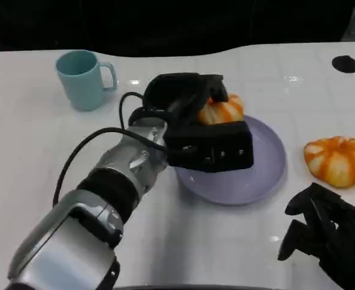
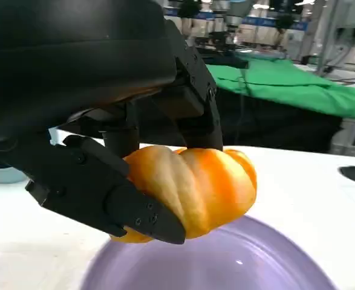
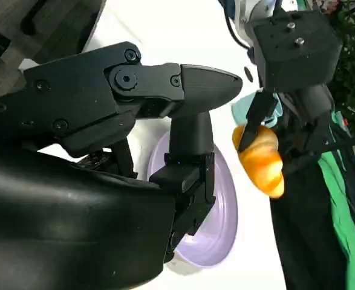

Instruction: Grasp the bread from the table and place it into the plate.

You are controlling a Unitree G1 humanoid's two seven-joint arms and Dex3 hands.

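My left hand [image 1: 183, 99] grips an orange and white striped bread [image 1: 222, 110] and holds it over the far edge of the purple plate [image 1: 268, 166]. In the left wrist view the bread [image 2: 195, 187] sits between black fingers [image 2: 104, 193], a little above the plate [image 2: 256, 266]. A second striped bread [image 1: 337, 160] lies on the table to the right of the plate. My right hand [image 1: 328, 238] hovers low near the front right, fingers apart, holding nothing. The right wrist view shows that hand [image 3: 135, 121], the plate [image 3: 222, 223] and the held bread [image 3: 262, 160].
A teal mug [image 1: 83, 78] stands at the back left of the white table [image 1: 32, 145]. My left forearm [image 1: 104, 187] crosses the middle of the table with a black cable looped beside it. A dark hole [image 1: 345, 63] marks the far right.
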